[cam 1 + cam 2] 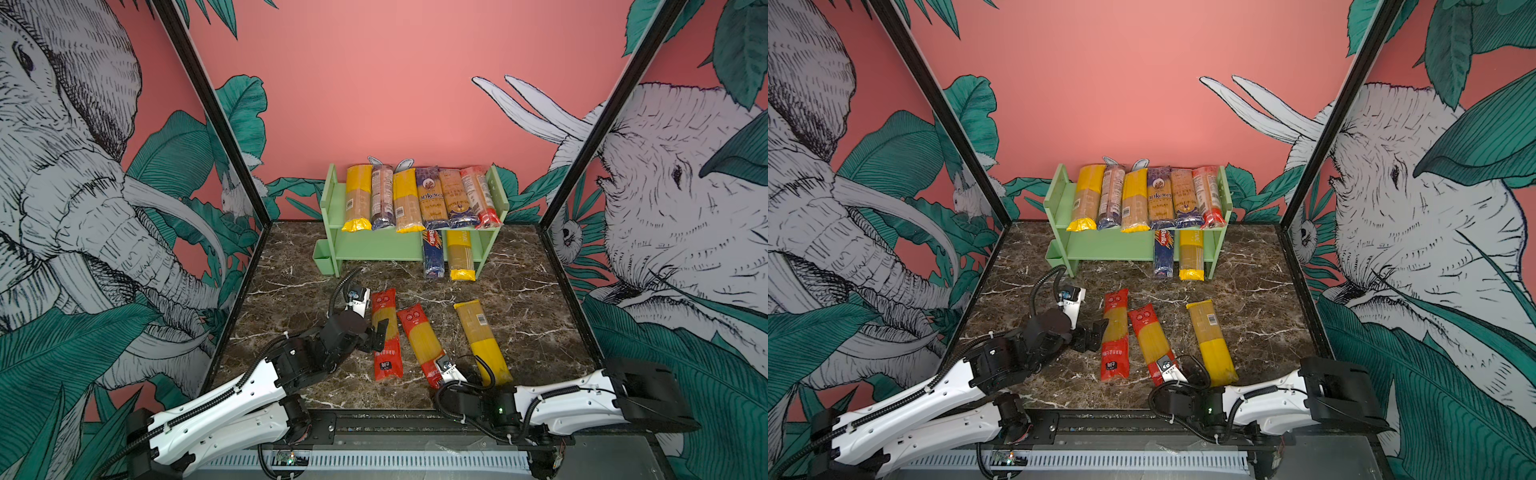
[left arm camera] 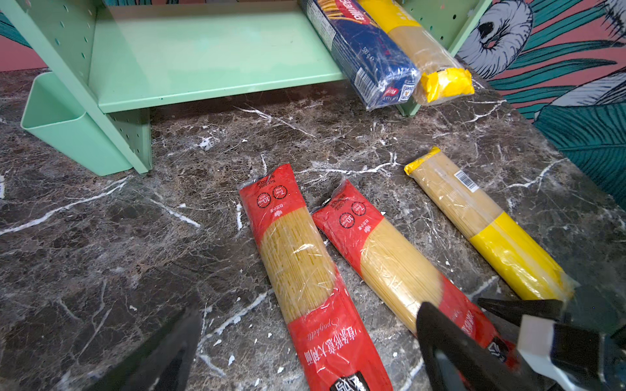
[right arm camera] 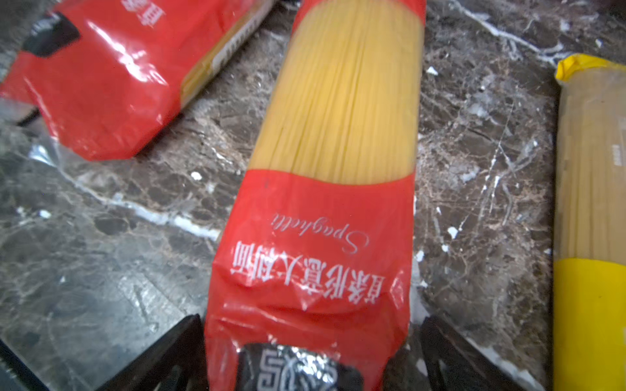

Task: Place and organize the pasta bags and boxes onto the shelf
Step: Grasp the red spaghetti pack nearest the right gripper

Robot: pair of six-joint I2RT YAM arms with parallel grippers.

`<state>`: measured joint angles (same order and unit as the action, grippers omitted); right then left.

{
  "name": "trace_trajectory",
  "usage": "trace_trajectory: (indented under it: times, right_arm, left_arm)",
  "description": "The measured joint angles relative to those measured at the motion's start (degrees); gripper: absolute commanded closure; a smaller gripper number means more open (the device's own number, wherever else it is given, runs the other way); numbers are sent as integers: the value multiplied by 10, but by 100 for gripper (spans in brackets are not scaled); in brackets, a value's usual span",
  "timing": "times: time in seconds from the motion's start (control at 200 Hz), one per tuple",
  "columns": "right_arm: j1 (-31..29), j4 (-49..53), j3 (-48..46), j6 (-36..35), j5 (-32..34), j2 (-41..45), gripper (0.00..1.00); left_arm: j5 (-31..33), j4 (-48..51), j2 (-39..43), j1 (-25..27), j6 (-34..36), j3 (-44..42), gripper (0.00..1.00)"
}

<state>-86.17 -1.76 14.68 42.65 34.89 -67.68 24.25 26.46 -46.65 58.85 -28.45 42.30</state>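
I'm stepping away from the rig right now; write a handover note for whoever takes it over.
Left pincer: open, over the left red spaghetti pack, not gripping.
Right pincer: open, straddling the near end of the middle red spaghetti pack.
Done: six packs lie across the top tier of the shelf; the Barilla pack and the yellow-ended shelf pack lie on its lower tier, overhanging the front.
Left: both red packs and the yellow-ended table pack lie on the marble table.
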Motion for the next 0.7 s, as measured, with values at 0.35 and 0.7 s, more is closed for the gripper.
trace_trajectory:
  times: [0.35, 0.7]
  right_arm:
    - [12, -90, -27, -14, -1, -20, 1]
    - [76, -183, 45, -23, -36, -157, 61]
  left_arm:
    - [-3, 2, -22, 0, -3, 0, 1]
    - [0, 5, -12, 5, -5, 0, 1]
